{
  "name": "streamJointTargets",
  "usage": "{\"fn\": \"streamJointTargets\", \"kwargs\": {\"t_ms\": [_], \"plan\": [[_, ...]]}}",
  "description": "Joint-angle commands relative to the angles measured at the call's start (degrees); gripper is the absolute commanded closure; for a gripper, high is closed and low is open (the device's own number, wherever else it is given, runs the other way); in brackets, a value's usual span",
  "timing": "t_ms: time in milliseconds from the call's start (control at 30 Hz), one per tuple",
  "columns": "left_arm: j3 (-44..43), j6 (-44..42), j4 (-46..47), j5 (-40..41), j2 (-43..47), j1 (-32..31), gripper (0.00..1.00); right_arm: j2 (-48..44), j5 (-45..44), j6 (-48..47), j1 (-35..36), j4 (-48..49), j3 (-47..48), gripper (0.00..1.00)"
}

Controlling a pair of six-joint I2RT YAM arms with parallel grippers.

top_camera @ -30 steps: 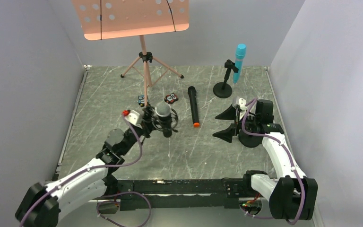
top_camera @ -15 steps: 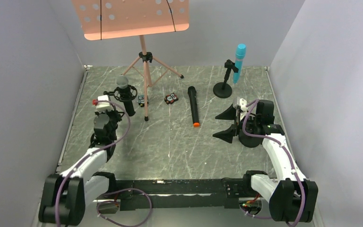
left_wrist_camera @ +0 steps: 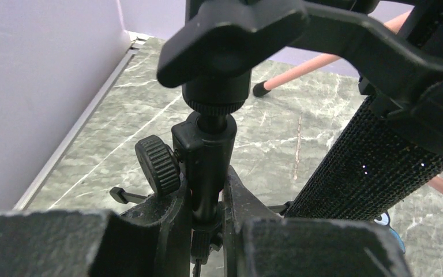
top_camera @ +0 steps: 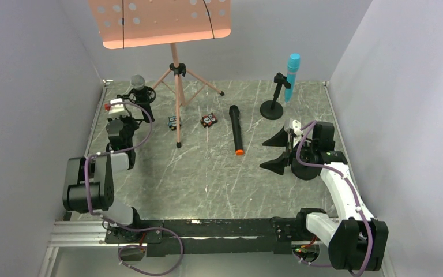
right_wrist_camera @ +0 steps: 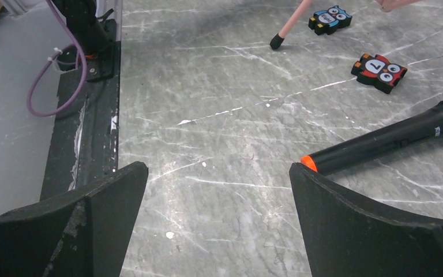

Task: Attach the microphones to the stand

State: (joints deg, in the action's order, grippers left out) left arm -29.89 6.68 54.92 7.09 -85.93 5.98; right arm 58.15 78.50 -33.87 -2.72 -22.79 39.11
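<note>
Desk stand point(top_camera: 272, 108): holds turquoise microphone point(top_camera: 292, 72), upright.
Cradle point(left_wrist_camera: 334, 34): holds silver-headed microphone point(top_camera: 138, 82), far left.
Left wrist view alone: left tool point(left_wrist_camera: 207, 210) clamped on cradle stem.
Orange-ended microphone point(top_camera: 236, 136): lying on table point(top_camera: 207, 184).
Right tool point(top_camera: 278, 151): wide apart.

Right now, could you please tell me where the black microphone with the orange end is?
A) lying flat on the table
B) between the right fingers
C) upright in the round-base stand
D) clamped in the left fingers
A: the black microphone with the orange end lies flat on the table, clear of the open right fingers; the left fingers are shut on the mount of the silver-headed microphone.
</note>
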Motion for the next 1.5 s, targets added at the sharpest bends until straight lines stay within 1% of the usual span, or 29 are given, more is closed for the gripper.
{"fn": "streamJointTargets", "kwargs": {"t_ms": [0,67,133,233,333,433,533,933,1033,1100,1133,1233,1300,1367,1467], "plan": [[-4.5,-1.7,11.9,-3.7,-4.0,0.7,1.00,0.6,1.6,-2.3,-0.3,0.0,2.5,0.00],[-4.4,-0.8,12.4,-3.9,-5.5,1.1,0.99,0.9,1.5,-2.5,-0.3,-0.2,2.6,0.00],[-4.1,0.0,12.1,-4.8,-6.0,1.4,0.91,1.1,1.5,-2.8,-0.3,-0.5,2.7,0.00],[-2.8,1.2,12.1,-5.3,-6.0,1.8,0.82,1.5,1.8,-3.1,-0.3,-1.0,3.0,0.00],[-1.8,2.0,12.3,-6.3,-6.2,2.3,0.68,1.6,2.0,-3.5,-0.2,-1.5,3.2,0.00],[-1.1,2.9,12.0,-6.6,-6.1,2.5,0.62,1.3,1.8,-3.7,-0.2,-1.6,3.2,0.00],[-0.5,3.1,11.3,-7.3,-5.5,2.6,0.54,0.9,1.9,-3.7,-0.3,-1.7,3.3,0.00],[4.5,3.9,10.3,-7.3,-0.8,2.6,0.48,0.1,2.1,-4.1,-0.3,-2.2,3.4,0.00],[4.9,4.6,6.7,-5.1,1.4,2.6,0.43,-0.2,2.3,-4.1,-0.3,-2.4,3.5,0.00],[5.9,5.3,6.4,-4.1,3.0,2.6,0.36,-0.3,2.5,-4.4,-0.3,-2.6,3.6,0.00],[6.2,6.1,5.4,-3.3,4.3,2.6,0.32,-0.4,2.5,-4.5,-0.3,-2.8,3.6,0.00],[5.8,7.5,-1.4,-1.8,8.5,2.6,0.18,-0.6,2.7,-4.7,-0.3,-3.0,3.7,0.00],[6.1,9.3,-5.1,-1.0,11.8,2.7,0.10,-0.8,2.8,-5.3,-0.3,-3.7,3.9,0.00],[6.5,11.6,-10.3,-0.5,15.6,2.6,0.07,-0.9,2.9,-6.0,-0.3,-4.4,4.2,0.00],[7.8,15.2,-16.8,-0.7,21.2,2.6,0.05,-0.9,3.0,-7.0,-0.3,-5.6,4.7,0.00]]}}
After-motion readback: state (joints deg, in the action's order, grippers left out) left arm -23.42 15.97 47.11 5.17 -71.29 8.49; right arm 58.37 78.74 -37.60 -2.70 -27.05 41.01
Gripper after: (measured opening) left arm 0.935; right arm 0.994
